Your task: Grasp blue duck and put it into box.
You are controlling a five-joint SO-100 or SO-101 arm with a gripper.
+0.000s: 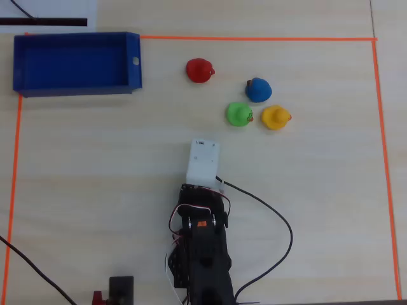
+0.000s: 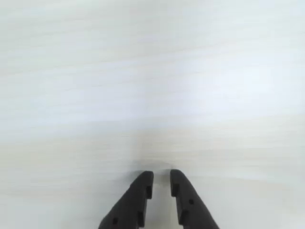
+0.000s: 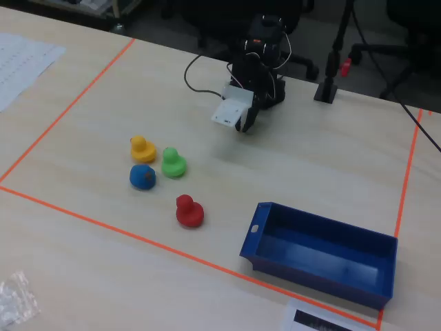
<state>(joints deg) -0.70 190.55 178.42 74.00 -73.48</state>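
While the arm sits folded near its base, I judge the step in hand to be the reach toward the blue duck [image 1: 258,89], with nothing grasped yet. Closest to me in the wrist view, the gripper [image 2: 161,177] shows its jaws nearly pressed together, only a thin slit between the tips, and nothing pinched; below them I see only bare pale surface [image 2: 152,86]. So I need to spread the jaws before I come down, not at the last instant.

Going outward in the overhead view, the green duck [image 1: 239,114] and the yellow duck [image 1: 276,117] lie between the arm and my target, close together, and the blue duck sits just beyond them, near both but apart from them as far as I can tell. I think the safest line is to travel high over that pair, then drop straight onto the blue one, turning the jaws so neither finger lands on a neighbour. The red duck [image 1: 200,70] stands off to the left, out of my way.

Farthest off, the box [image 1: 133,79] rests at the top-left corner of the taped area, well apart from the ducks and empty; after the lift I plan a long swing left.
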